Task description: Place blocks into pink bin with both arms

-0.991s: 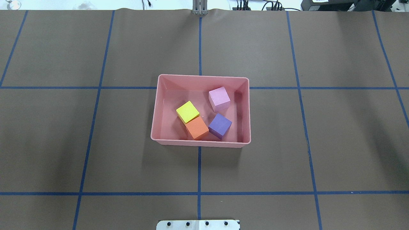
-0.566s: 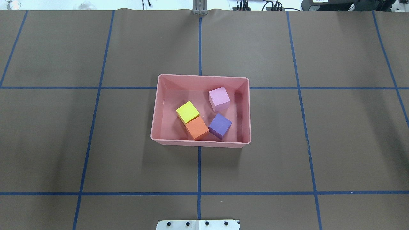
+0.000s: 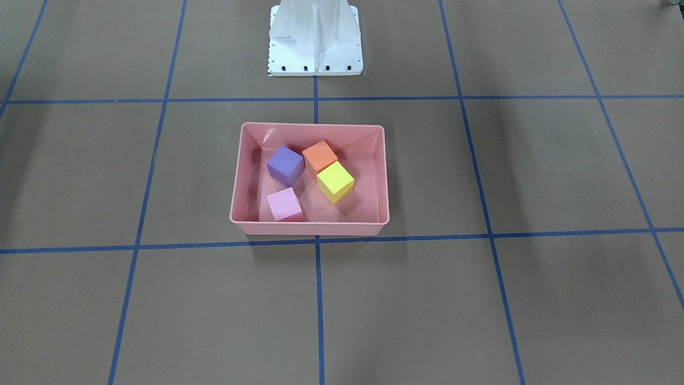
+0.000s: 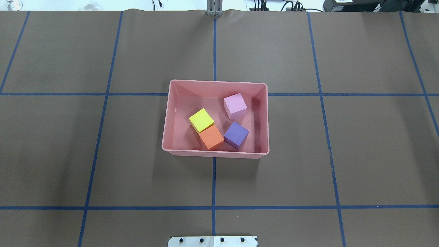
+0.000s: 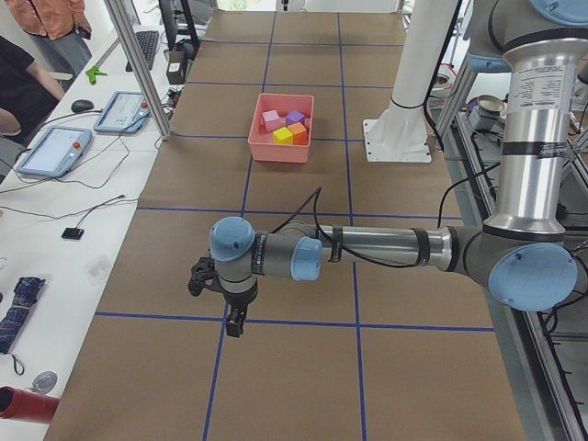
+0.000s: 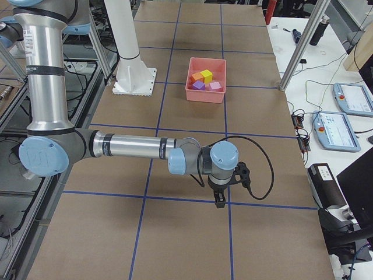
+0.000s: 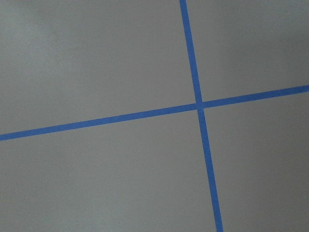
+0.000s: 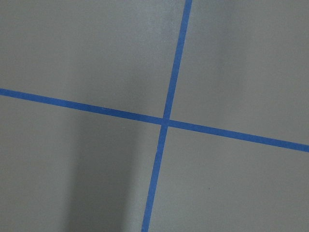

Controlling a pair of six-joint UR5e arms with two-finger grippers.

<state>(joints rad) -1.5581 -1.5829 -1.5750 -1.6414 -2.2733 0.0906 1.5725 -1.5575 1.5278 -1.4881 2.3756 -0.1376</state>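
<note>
The placing is judged done: the pink block (image 4: 235, 105), yellow block (image 4: 201, 119), orange block (image 4: 211, 137) and purple block (image 4: 236, 134) are all seen lying inside the bin (image 4: 215, 82). Yellow is touching orange, and purple is just beside it. No further grasp seems called for. The left claw (image 5: 235, 323) and right claw (image 6: 220, 201) are held well above the table (image 4: 103, 154), well apart from the bin. Whether they are open cannot be told. Bare table is seen all round the bin's rim.

A robotics lab: teach pendants (image 5: 55, 150) beside a tape-gridded table (image 4: 51, 147).
</note>
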